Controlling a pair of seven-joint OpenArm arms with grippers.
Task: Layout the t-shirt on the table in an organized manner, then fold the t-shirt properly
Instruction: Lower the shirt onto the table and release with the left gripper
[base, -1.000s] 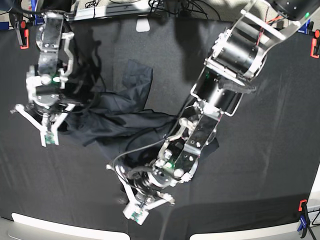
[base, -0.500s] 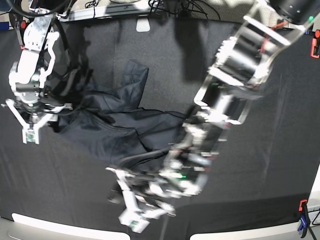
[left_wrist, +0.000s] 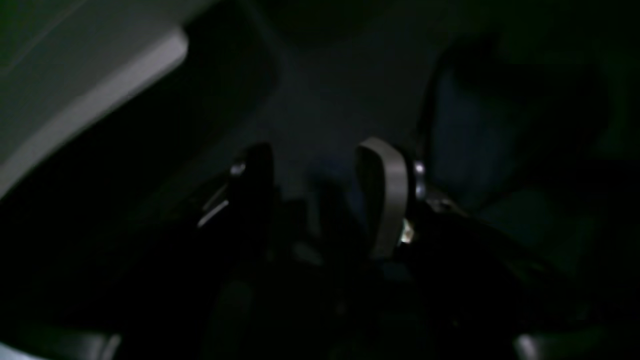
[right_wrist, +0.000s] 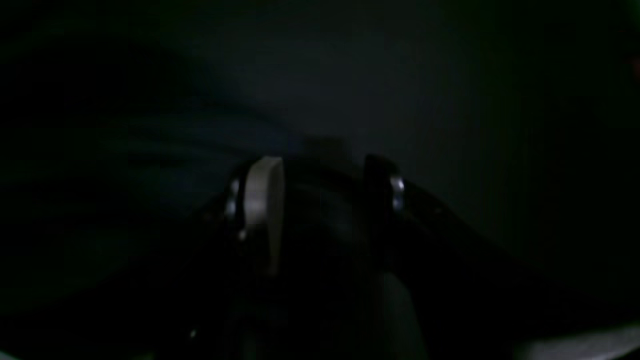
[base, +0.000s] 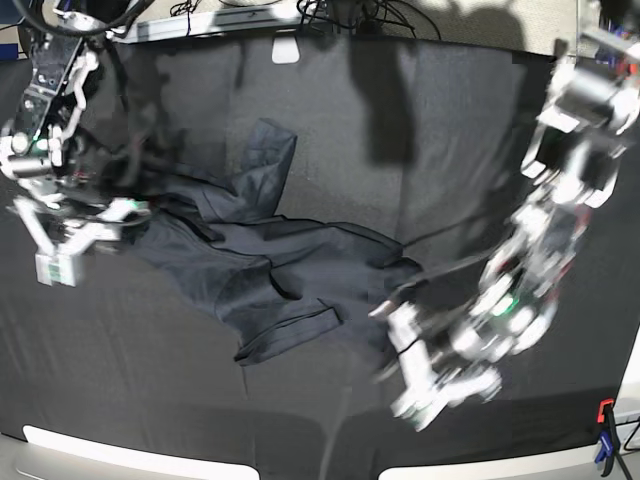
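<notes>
Crumpled t-shirt (base: 262, 270), both end effectors released.
Left end effector (base: 432, 372) and right end effector (base: 68, 236) hold nothing; regrasping bunched folds risks dragging layers together.

Cables (base: 340, 12): lay tangled, well beyond both grippers.
Red clamp (base: 605, 412): stood at the table's edge.

The crumpled t-shirt (base: 262, 262) filled the table's (base: 150, 400) middle — bare black cloth lay open in front and behind — with both arms flanking it.
</notes>
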